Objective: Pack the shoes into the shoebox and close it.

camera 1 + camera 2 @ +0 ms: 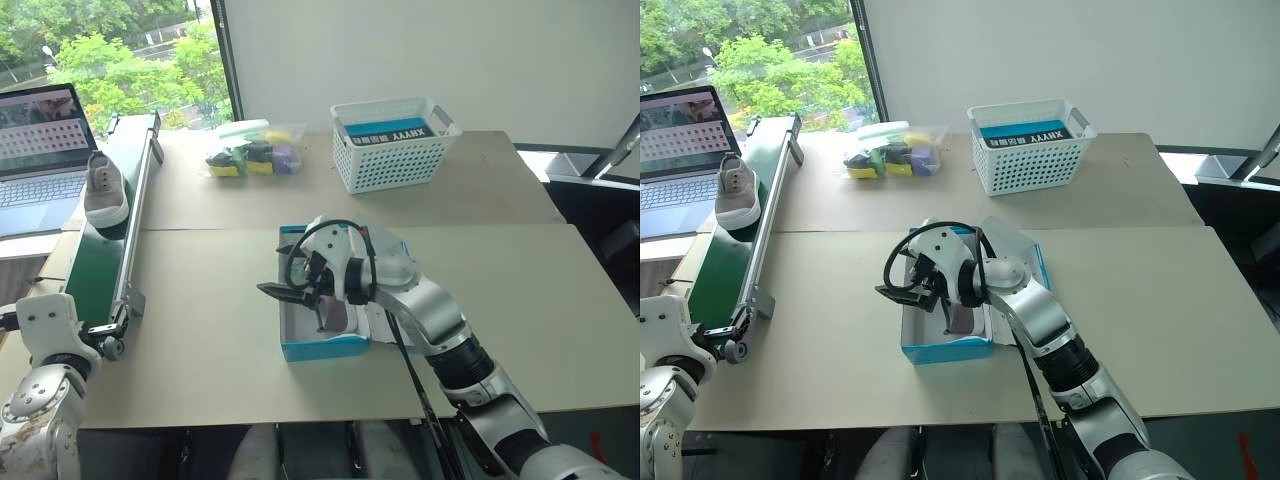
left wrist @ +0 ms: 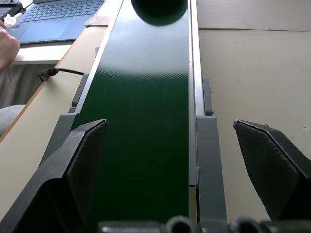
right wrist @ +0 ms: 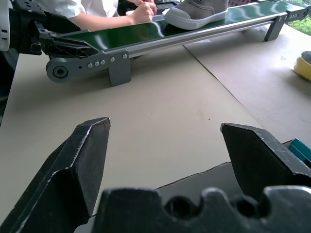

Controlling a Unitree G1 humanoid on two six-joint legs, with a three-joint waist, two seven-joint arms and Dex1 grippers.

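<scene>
One grey-taupe shoe [image 1: 105,190] stands on the green conveyor belt [image 1: 95,265] at the left, toward its far end. A second shoe [image 1: 336,315] lies inside the bright-blue shoebox [image 1: 322,349] at the table's middle, whose lid [image 1: 1017,241] is folded back. My right gripper [image 1: 290,294] hovers over the box's left side, pointing left, open and empty. My left gripper [image 2: 168,125] is open at the belt's near end, a finger on each side of the frame, holding nothing. From the right wrist view, the shoe [image 3: 199,12] sits well beyond the left gripper [image 3: 65,46].
A white lattice basket [image 1: 392,150] with a blue-and-black labelled item stands at the back. A clear bag of colourful items [image 1: 255,150] lies left of it. A laptop [image 1: 40,145] sits beyond the belt. A person's hand [image 3: 141,12] rests by the belt's far side.
</scene>
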